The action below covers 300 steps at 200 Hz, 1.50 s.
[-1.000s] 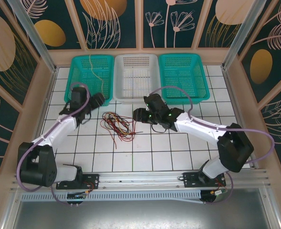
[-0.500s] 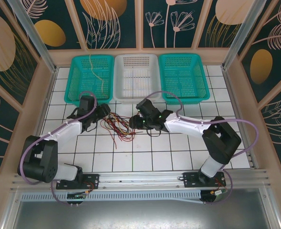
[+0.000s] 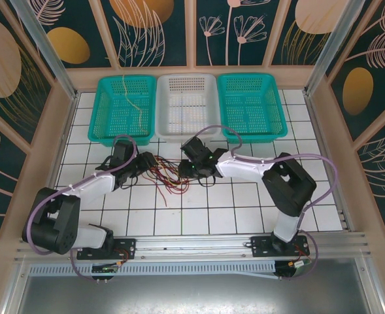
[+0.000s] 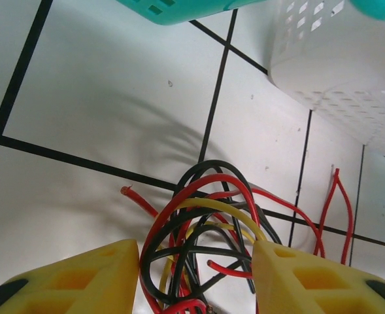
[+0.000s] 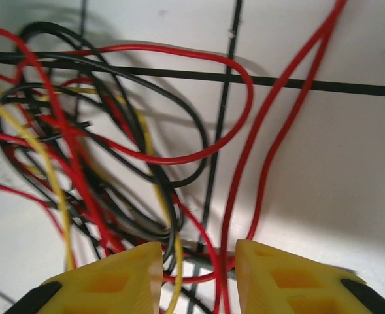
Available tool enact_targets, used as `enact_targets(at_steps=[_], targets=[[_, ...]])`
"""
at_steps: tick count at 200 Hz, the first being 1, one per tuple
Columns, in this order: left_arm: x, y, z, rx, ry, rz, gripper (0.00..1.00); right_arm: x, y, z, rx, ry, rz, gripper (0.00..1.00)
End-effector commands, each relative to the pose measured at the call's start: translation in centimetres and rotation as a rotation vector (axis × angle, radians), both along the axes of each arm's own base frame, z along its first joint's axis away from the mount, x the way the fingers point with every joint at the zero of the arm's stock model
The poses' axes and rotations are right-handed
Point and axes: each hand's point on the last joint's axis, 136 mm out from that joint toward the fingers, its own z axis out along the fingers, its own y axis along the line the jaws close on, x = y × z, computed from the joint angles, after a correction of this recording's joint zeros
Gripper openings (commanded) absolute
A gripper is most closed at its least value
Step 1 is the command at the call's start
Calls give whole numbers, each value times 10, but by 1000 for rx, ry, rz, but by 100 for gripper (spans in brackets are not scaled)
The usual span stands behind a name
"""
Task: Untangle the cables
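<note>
The cables (image 3: 167, 175) lie as a loose tangle of thin red, black and yellow wires on the white tiled table, in front of the baskets. My left gripper (image 3: 148, 161) is at the tangle's left edge. In the left wrist view the cables (image 4: 205, 216) loop up between the yellow fingers, and the left gripper (image 4: 195, 275) is open around them, its inner faces touching the outer loops. My right gripper (image 3: 183, 167) is at the tangle's right edge. In the right wrist view the right gripper (image 5: 199, 275) is open, with red and yellow strands of the cables (image 5: 114, 150) running through the gap.
Three baskets stand in a row behind the tangle: a teal basket (image 3: 123, 78) holding a thin tan wire (image 3: 131, 98), a white basket (image 3: 186, 76) and another teal basket (image 3: 251, 76). The teal basket (image 4: 179, 10) and white basket (image 4: 336, 59) stand just beyond the left gripper.
Both grippers have moved in from either side onto the tangle. Their jaws have narrowed around the wires, and the tangle has bunched slightly between them.
</note>
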Motion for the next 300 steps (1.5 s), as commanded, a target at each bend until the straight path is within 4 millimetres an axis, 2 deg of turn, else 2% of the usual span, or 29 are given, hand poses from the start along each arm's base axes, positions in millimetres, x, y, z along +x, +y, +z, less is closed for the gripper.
enact_targets(at_steps=[1, 19, 34, 49, 58, 82, 99, 115, 133, 147, 162, 187, 250, 277, 300], targets=[[-3, -5, 9, -48, -20, -1, 49, 9, -15, -8, -74, -5, -60, 34], [-4, -6, 12, -53, -29, -7, 51, 10, -22, -13, -84, 1, -72, 34], [-4, -8, 16, -63, -39, -15, 52, 11, -22, -13, -71, -5, -63, 19], [-4, -13, 17, -85, -39, -27, 54, 11, -18, -9, -39, -15, -46, 13], [-4, -17, 18, -98, -41, -38, 55, 10, -15, -7, -14, -18, -37, 14], [-1, -13, 24, -66, -54, -32, 57, 7, -6, -4, 43, -9, -7, 29], [1, -7, 26, -27, -61, -17, 59, 5, -2, -7, 50, 2, 4, 30], [0, -4, 20, -6, -40, -10, 58, 7, -7, -11, 18, -2, -12, 11], [-3, -5, 10, -4, -11, -14, 56, 13, -18, -3, -12, -36, -41, 0], [-4, -7, 5, -15, -2, -21, 55, 16, -24, 16, -15, -84, -51, 0], [-5, -11, 1, -28, 6, -35, 55, 19, -30, 45, -3, -156, -50, 0], [-4, -25, 3, -55, -6, -70, 53, 17, -37, 101, 55, -276, -24, 0], [-10, -58, 1, -87, -15, -124, 48, 9, -73, 232, 126, -558, -15, 0], [-7, -60, 6, -83, -31, -126, 48, 3, -79, 281, 188, -643, 0, 0], [-7, -59, 13, -77, -46, -130, 50, -6, -86, 331, 272, -741, 4, 0]])
